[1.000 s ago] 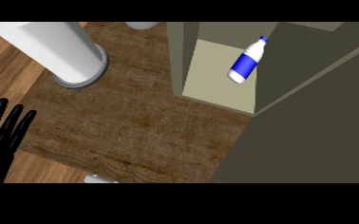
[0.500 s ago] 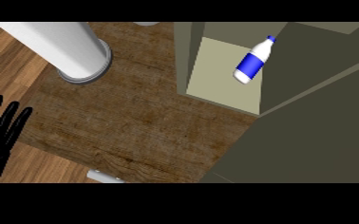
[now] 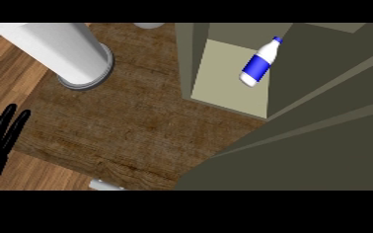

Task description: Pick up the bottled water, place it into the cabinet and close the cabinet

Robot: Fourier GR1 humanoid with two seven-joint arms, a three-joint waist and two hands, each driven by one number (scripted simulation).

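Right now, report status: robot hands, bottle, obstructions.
Left robot hand open at left edge; right out of view. Bottled water lying inside cabinet. Cabinet door open.

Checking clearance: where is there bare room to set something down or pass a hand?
Bare counter runs between the white cylinder and the cabinet wall, down to the open door. Inside, the shelf left of the bottled water is free; the left hand crowds the left edge.

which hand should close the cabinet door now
Probably the right: the open cabinet door stands at the view's right, while the left hand rests at the far left edge. The right hand is out of view.
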